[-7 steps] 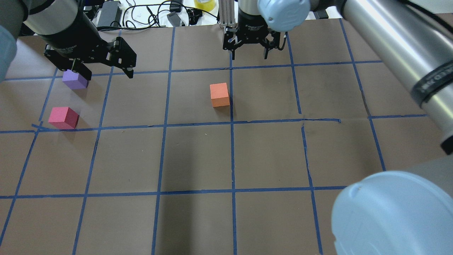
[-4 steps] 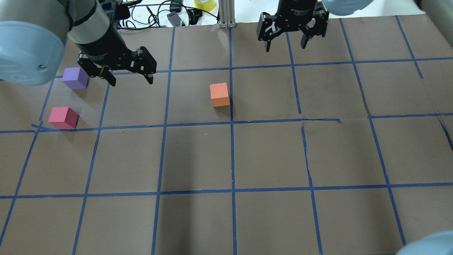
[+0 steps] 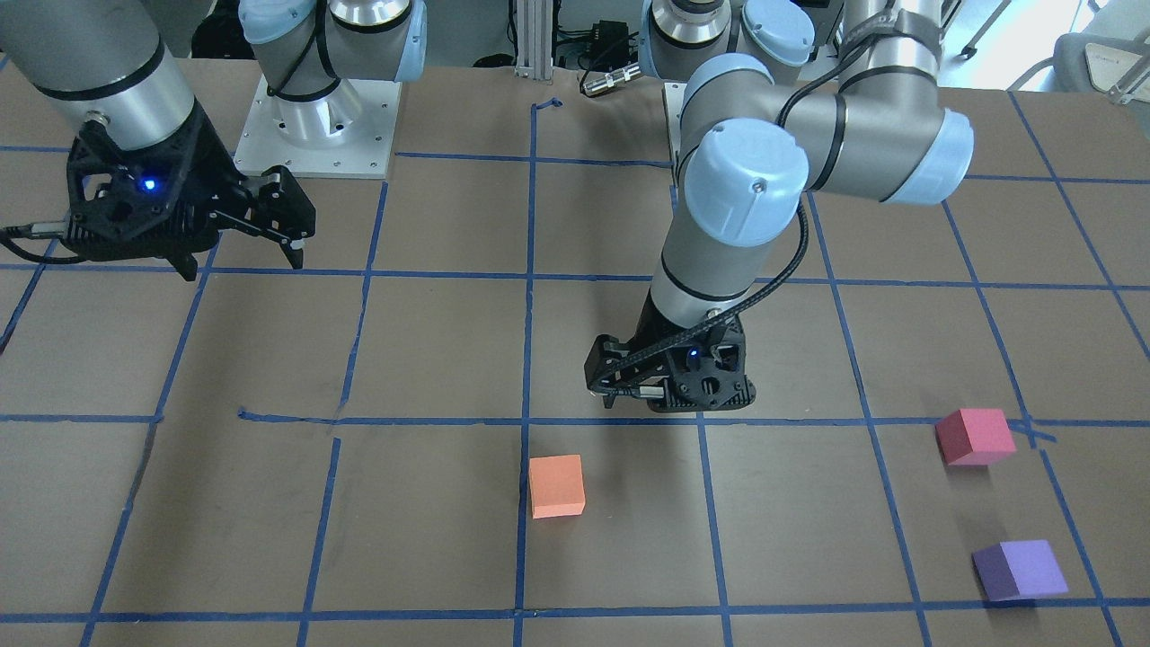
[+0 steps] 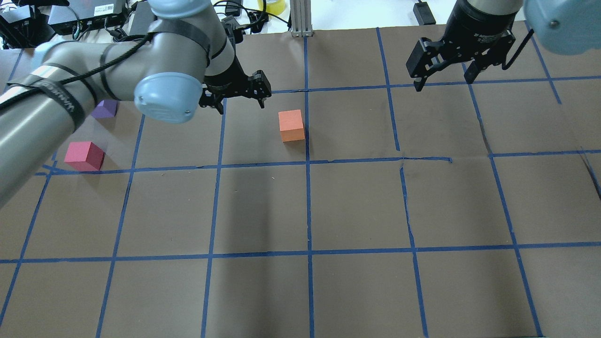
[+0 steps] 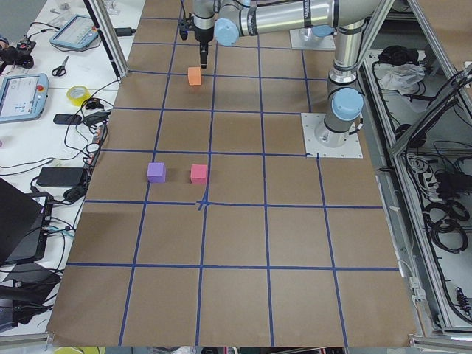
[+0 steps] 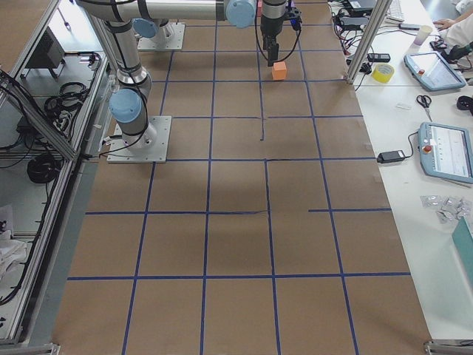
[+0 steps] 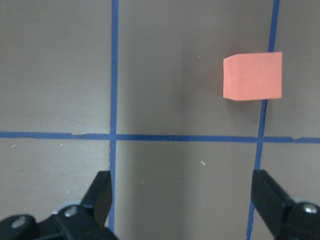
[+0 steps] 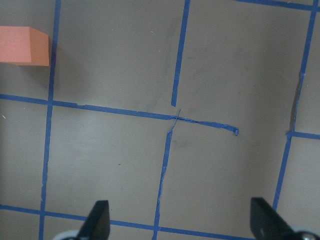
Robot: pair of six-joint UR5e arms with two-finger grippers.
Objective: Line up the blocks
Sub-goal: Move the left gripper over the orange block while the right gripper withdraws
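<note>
The orange block (image 4: pixel 291 125) sits near the table's middle, beside a blue tape line. The pinkish red block (image 4: pixel 84 156) and the purple block (image 4: pixel 105 109) sit far left; my left arm partly covers the purple one. My left gripper (image 4: pixel 241 105) is open and empty, just left of and beyond the orange block, not touching it. In the left wrist view the orange block (image 7: pixel 252 76) lies ahead and to the right of the open fingers (image 7: pixel 100 195). My right gripper (image 4: pixel 443 83) is open and empty at the far right, well away from all blocks.
Brown paper with a blue tape grid (image 4: pixel 308 206) covers the table. Cables, a tape roll (image 4: pixel 271 5) and a metal post (image 4: pixel 300 19) lie past the far edge. My left arm's elbow (image 4: pixel 164 96) hangs over the left squares.
My left gripper moved right, from beside the purple block to near the orange block. My right gripper moved right, away from the centre. Both stayed open; no block moved.
</note>
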